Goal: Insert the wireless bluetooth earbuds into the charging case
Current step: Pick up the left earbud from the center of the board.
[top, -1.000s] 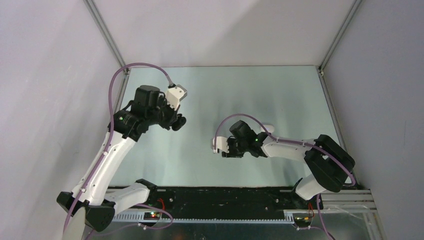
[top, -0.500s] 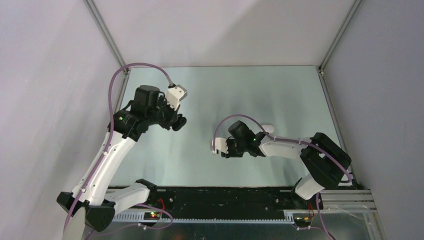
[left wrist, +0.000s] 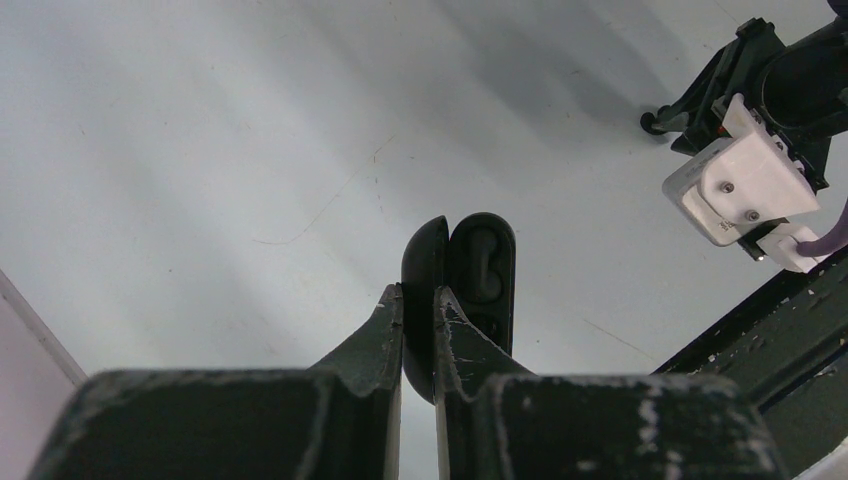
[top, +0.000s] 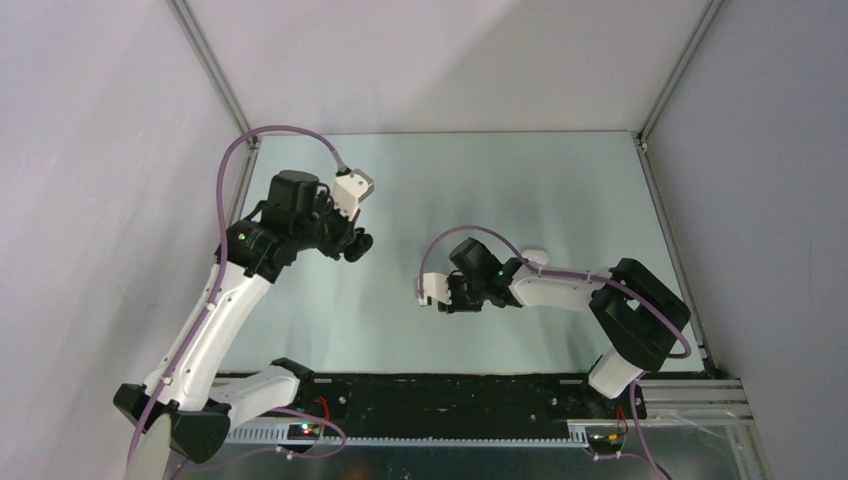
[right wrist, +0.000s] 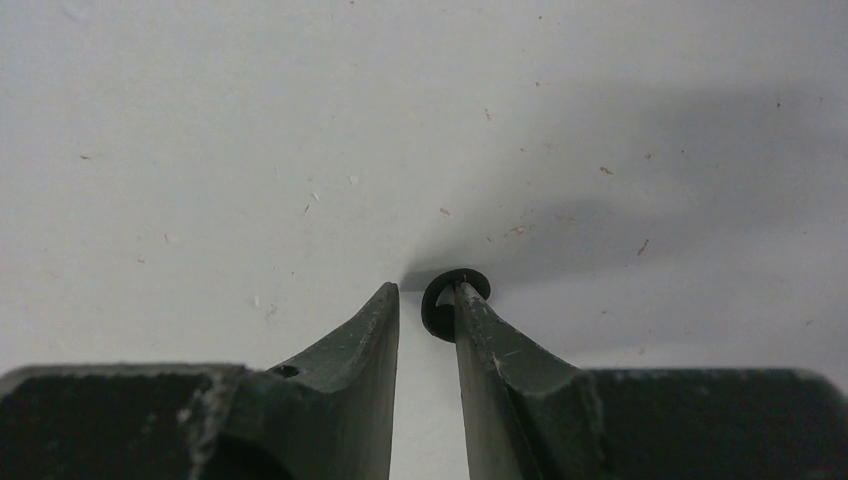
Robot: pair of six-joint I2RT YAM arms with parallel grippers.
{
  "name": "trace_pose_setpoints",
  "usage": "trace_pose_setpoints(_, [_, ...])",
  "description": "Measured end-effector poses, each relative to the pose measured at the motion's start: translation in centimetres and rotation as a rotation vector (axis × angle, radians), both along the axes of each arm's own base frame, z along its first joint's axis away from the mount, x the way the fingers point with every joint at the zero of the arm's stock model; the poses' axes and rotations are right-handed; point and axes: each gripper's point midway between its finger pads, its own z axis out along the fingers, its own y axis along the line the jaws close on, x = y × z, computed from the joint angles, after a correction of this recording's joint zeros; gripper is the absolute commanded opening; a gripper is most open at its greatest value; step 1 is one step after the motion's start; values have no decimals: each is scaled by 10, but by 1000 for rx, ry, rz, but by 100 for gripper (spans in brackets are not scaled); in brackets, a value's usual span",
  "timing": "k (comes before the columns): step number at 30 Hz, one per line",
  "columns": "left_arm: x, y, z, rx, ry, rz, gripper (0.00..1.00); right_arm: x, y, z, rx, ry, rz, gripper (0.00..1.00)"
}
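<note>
In the left wrist view, my left gripper (left wrist: 418, 292) is shut on the lid of the charging case (left wrist: 483, 270), a glossy black oval held open above the table. A dark rounded shape sits in the case's open half. From above, the left gripper (top: 355, 243) hangs at the table's left. My right gripper (right wrist: 427, 290) points down at the table with a narrow gap between its fingers. A small black earbud (right wrist: 443, 303) lies against the tip of the right finger, and the left finger stands clear of it. The right gripper (top: 452, 302) is near the table's middle.
A small white rounded object (top: 535, 256) lies on the table just behind the right forearm. The right arm's white wrist camera (left wrist: 745, 185) shows at the upper right of the left wrist view. A black rail (top: 450, 400) runs along the near edge.
The right arm has shifted a little to the left and its jaws have narrowed. The left arm and the case have not moved.
</note>
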Motion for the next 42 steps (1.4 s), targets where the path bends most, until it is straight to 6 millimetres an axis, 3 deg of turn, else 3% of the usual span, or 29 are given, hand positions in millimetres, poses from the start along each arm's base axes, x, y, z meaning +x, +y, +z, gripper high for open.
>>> trace_pose_setpoints(23, [0, 0, 0, -8, 4, -1, 0, 20, -11, 1, -25, -43, -66, 17])
trace_pose_setpoints(28, [-1, -1, 0, -17, 9, -1, 0, 21, -10, 3, -22, -40, -78, 2])
trace_pose_setpoints(32, [-1, -2, 0, -21, 11, -5, 0, 22, -8, 10, -12, -16, -81, 0])
trace_pose_setpoints(35, [-1, -3, 0, -23, 12, -8, 0, 21, -2, 28, 30, 32, -63, 0])
trace_pose_setpoints(37, [-2, -5, -1, -27, 17, -18, 0, 16, 0, 50, 75, 74, -33, 0])
trace_pose_setpoints(42, [1, -19, -12, -42, 76, -79, 0, -4, 7, 134, 209, 88, 92, 0])
